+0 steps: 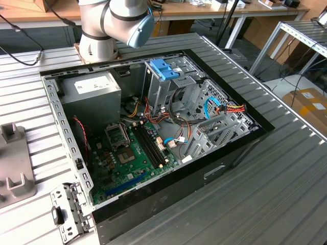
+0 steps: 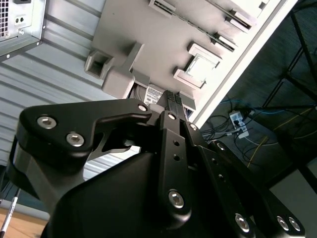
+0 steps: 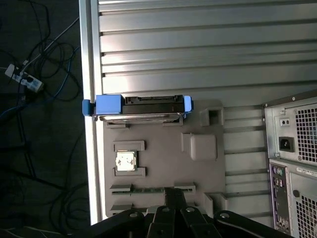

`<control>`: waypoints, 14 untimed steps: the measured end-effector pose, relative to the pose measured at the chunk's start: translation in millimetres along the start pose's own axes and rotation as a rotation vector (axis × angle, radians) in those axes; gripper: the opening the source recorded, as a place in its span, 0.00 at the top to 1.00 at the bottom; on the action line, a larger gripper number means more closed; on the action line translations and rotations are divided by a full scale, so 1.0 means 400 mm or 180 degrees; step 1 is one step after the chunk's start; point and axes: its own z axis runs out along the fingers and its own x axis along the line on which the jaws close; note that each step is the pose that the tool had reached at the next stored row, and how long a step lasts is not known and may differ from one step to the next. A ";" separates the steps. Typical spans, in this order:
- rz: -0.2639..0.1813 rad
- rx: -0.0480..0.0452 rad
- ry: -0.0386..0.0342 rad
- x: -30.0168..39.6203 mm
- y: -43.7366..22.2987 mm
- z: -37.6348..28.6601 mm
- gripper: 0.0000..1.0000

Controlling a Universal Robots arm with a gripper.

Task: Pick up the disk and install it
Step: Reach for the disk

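Disk not picked up; gripper empty above the holder plate

In the second wrist view the gripper [image 2: 171, 97] has its fingertips pressed together with nothing between them. In the first wrist view the disk [image 3: 141, 108] stands on its long edge in a slot at the far end of the grey holder plate [image 3: 163, 173], at the border of the ribbed table [image 3: 198, 49], clear of the gripper. A small chip [image 3: 125, 161] sits in a neighbouring recess. The open computer case [image 1: 168, 204] lies well apart from the disk
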 end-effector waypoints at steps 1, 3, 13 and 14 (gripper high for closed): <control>0.0000 0.0000 0.0000 0.000 0.001 0.002 0.89; 0.0000 0.0000 0.0000 0.001 0.003 0.006 0.89; 0.0000 0.0000 0.0000 0.001 0.004 0.010 0.89; 0.0000 0.0000 0.0000 0.001 0.004 0.010 0.89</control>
